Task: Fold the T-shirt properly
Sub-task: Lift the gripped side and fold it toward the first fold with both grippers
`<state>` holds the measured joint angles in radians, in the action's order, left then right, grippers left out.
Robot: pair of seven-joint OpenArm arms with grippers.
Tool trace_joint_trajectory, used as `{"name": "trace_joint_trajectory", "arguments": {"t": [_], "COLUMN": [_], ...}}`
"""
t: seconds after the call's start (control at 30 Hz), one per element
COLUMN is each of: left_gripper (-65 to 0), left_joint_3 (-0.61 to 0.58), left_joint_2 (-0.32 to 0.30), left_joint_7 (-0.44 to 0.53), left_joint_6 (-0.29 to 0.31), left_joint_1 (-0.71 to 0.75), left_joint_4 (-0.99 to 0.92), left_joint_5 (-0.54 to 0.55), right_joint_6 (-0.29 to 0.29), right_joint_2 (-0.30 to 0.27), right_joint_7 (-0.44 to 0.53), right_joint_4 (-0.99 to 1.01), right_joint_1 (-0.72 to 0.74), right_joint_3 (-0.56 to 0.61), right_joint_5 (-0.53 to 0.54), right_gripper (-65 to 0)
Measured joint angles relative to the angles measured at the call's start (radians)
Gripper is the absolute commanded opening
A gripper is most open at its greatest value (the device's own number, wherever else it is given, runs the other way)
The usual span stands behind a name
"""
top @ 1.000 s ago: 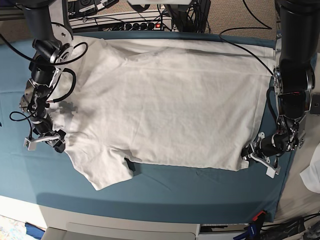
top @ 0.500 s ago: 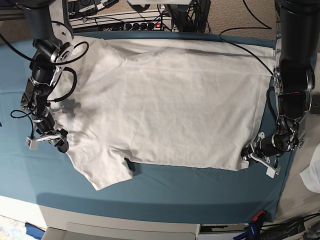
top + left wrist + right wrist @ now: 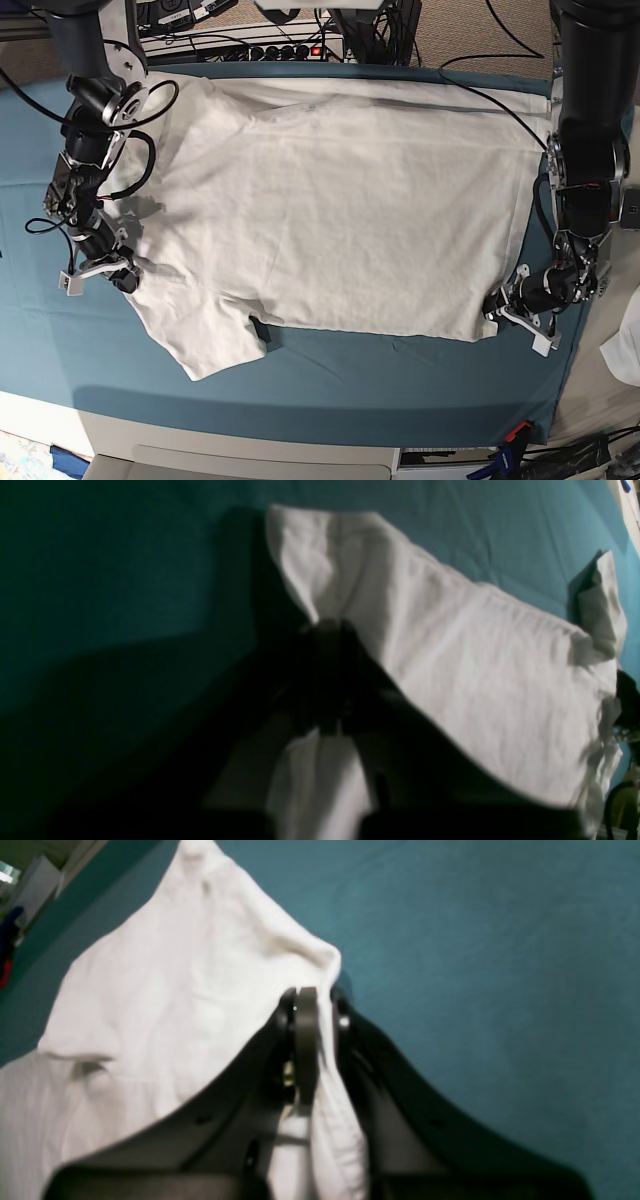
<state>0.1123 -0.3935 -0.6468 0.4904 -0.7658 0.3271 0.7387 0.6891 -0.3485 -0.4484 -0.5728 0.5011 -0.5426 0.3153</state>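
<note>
In the left wrist view, the left gripper had its jaws closed on a hem corner of the T-shirt — a thin bite that could slip once lifted. In the right wrist view, the right gripper pinched a shoulder fold. In the base view, the shirt lay flat on the bench's teal cloth — uneven lifts could skew the fold.

Base view overhead, looking straight down on the teal cloth, both wrist views close and low along their jaws, left wrist at 4 o'clock, right wrist at 9 o'clock, all sharing the T-shirt.
</note>
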Motion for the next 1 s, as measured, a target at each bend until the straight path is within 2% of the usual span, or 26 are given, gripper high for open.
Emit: {"name": "trace_joint_trajectory", "arguments": {"t": [0.1,0.3,0.4,0.57,0.67,0.73,0.9,1.0], "left_gripper": [-65.0,-65.0,-65.0,-65.0,-65.0,-65.0,-65.0,-65.0], "left_joint_3": [0.000,0.000,0.000,0.000,0.000,0.000,0.000,0.000], "left_joint_2": [-0.012,-0.013,-0.017,-0.025,-0.031,-0.039,-0.079,-0.097], "left_joint_7": [-0.014,-0.034,-0.035,-0.073,-0.081,-0.091,-0.130,-0.198], "left_joint_6": [0.042,0.047,0.107,0.129,0.129,0.151,0.154,0.155], "left_joint_1": [0.006,0.010,0.035,0.093,0.129,0.150,0.181,0.184], "left_joint_4": [0.019,0.026,0.039,0.105,0.183,0.238,0.348,0.367], "left_joint_5": [0.005,0.010,0.069,0.113,0.114,0.116,0.120,0.206], "right_joint_6": [-0.001,-0.003,0.001,0.004,0.008,0.006,0.004,0.003], "right_joint_2": [0.000,0.000,0.003,0.005,0.006,0.005,0.005,0.005], "right_joint_7": [0.000,0.000,-0.001,-0.035,-0.083,-0.129,-0.193,-0.245], "right_joint_4": [0.000,-0.013,-0.080,-0.232,-0.321,-0.371,-0.458,-0.489], "right_joint_1": [0.000,-0.018,-0.062,-0.154,-0.203,-0.225,-0.250,-0.255], "right_joint_3": [0.000,0.000,0.001,0.003,0.003,0.003,0.003,0.003], "right_joint_5": [0.012,0.027,0.024,0.028,0.106,0.150,0.223,0.281], "right_gripper": [-65.0,-65.0,-65.0,-65.0,-65.0,-65.0,-65.0,-65.0]}}
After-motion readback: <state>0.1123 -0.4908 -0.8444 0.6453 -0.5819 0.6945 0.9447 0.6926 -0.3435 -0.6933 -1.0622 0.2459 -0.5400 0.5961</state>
